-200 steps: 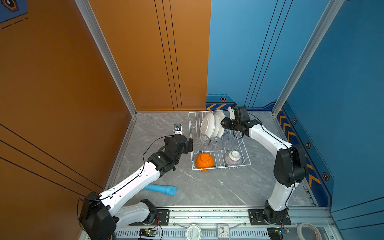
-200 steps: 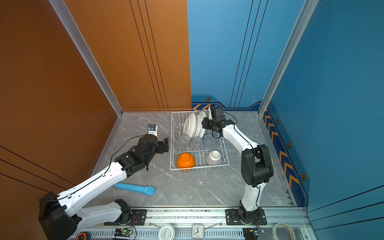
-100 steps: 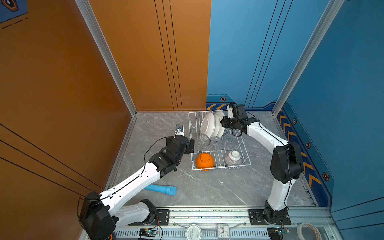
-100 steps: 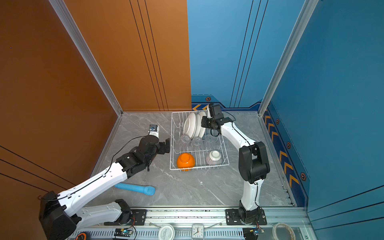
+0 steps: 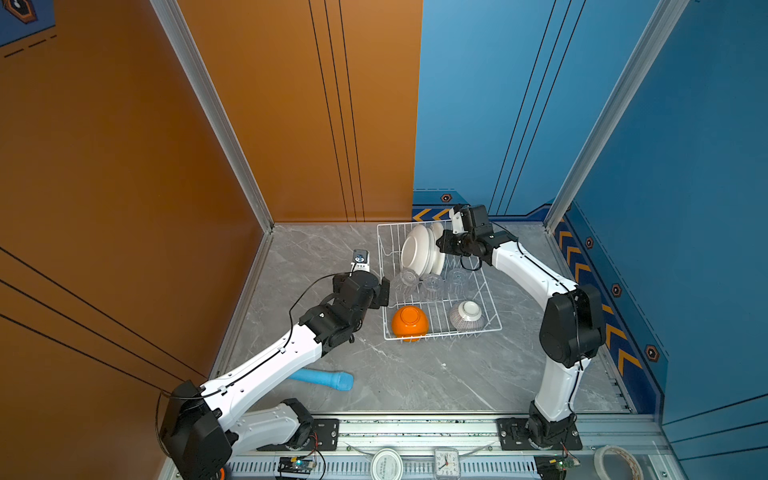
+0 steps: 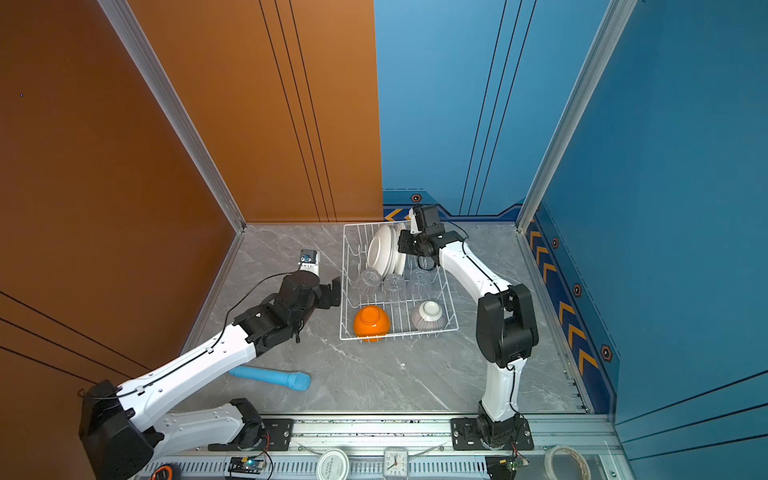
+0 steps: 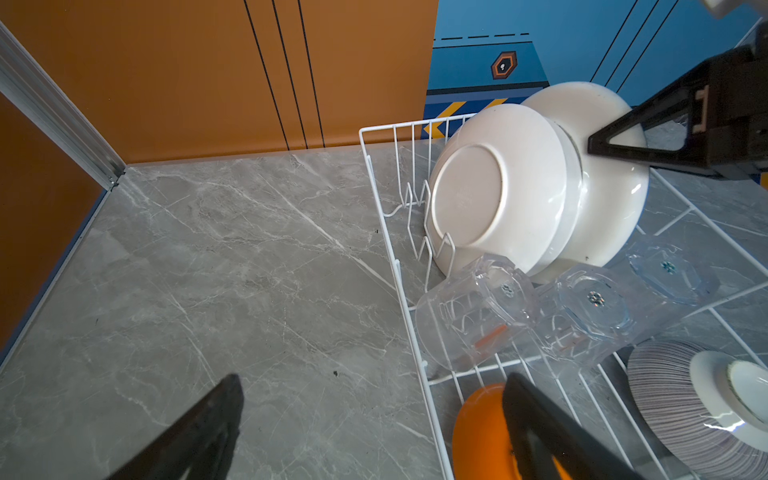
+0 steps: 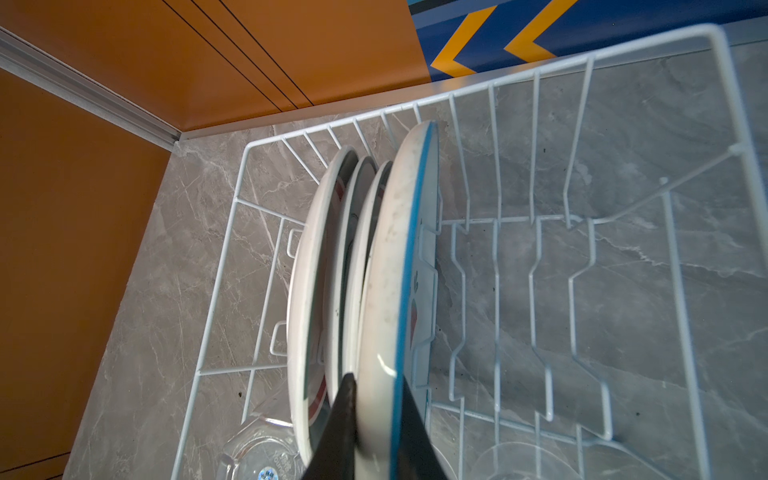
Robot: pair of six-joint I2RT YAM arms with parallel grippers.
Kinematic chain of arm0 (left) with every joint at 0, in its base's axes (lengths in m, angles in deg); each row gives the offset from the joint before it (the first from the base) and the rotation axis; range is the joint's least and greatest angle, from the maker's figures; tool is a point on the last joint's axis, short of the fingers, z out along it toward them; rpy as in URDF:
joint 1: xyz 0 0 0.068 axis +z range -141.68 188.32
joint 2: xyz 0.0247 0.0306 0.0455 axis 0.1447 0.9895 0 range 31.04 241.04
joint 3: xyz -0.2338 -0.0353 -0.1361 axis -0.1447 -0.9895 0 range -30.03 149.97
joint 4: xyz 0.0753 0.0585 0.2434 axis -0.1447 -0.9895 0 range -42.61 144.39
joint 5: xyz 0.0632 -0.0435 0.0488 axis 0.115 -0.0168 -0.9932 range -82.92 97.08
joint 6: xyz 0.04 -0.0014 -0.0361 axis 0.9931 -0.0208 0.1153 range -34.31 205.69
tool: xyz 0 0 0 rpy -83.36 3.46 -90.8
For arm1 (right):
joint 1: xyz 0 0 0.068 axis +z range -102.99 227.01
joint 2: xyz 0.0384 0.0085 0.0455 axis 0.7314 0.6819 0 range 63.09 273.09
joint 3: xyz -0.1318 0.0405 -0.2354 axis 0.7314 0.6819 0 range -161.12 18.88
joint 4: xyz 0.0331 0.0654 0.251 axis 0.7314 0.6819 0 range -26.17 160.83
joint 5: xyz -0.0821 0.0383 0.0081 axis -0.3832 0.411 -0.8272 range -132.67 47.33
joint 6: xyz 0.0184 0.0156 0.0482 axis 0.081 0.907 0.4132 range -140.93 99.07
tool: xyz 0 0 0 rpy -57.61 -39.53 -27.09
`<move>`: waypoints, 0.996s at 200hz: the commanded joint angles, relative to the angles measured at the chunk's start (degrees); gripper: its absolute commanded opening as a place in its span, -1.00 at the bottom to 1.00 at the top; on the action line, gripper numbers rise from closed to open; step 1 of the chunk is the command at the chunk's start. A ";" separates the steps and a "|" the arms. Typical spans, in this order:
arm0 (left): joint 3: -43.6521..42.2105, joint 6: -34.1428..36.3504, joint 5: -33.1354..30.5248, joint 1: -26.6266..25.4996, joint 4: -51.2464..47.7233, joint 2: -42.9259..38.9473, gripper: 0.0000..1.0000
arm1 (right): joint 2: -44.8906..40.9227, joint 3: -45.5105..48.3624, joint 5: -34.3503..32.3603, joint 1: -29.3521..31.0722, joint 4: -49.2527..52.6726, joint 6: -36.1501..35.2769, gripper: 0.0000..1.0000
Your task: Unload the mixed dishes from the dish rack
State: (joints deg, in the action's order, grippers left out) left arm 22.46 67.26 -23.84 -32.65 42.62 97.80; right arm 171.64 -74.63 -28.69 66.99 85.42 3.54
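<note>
The dish rack [image 5: 457, 333] sits toward the far side of the table [image 5: 415, 374], its long axis running away from the arm bases. At its far end the plates [image 5: 417, 251] stand on edge, white backs turned to the left arm's side. The right gripper [image 8: 377, 380] pinches the rim of the blue-rimmed plate [image 8: 386, 291], the last one on the right. Three tumblers [image 5: 432, 284] sit base-up mid-rack. The orange bowl [image 5: 409, 322] and striped bowl [image 5: 467, 316] lie upside down at the near end. The left gripper [image 7: 372, 377] hangs spread wide at the rack's left wall. The base stickers [image 7: 595, 297] on the tumblers are too small to read.

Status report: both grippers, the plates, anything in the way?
Right gripper shut on blue-rimmed plate, plate in dish rack. Left gripper open beside rack. Neighbouring plates crowd close.
</note>
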 commanded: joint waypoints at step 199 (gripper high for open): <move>-8.99 24.72 6.35 -13.46 31.14 -0.50 0.96 | -23.55 3.51 -5.43 0.91 0.44 6.83 -1.00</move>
State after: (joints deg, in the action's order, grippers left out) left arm 14.72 83.58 -20.28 -43.45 62.73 97.30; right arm 153.50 -72.03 -31.99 66.91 89.86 8.28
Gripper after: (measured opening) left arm 0.979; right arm 0.119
